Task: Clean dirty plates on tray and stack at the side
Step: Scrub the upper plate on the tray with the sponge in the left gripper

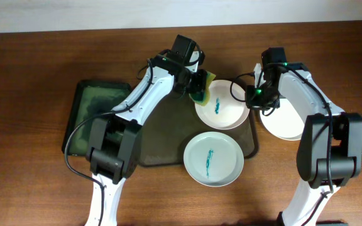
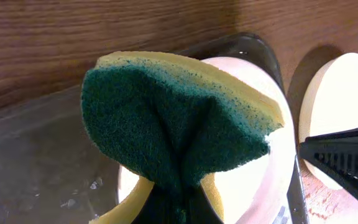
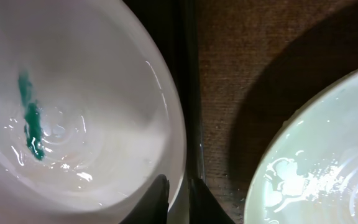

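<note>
Overhead view: a dark tray [image 1: 162,135] lies on a wooden table [image 1: 30,63]. A dirty plate [image 1: 220,105], white with a green smear, sits at the tray's far right corner. A second dirty plate [image 1: 213,159] overhangs the tray's near edge. A clean plate [image 1: 288,119] rests on the table just right of the tray, apparently the start of the stack. The left gripper [image 1: 198,86] holds a sponge [image 1: 202,91] over the far plate's left rim. The right gripper [image 1: 251,95] meets that plate's right rim.

Left wrist view: the sponge [image 2: 179,124] is folded, green scouring side outward, and clamped at its base, ready to scrub. The fingers are mostly hidden behind it. The dirty plate [image 2: 257,183] lies just beyond.

Right wrist view: the right gripper [image 3: 182,199] straddles the dirty plate's [image 3: 104,124] rim, one finger inside and one outside. It is not yet pinched on, likely about to brace the plate against scrubbing. The clean plate [image 3: 316,162], wet, lies alongside.
</note>
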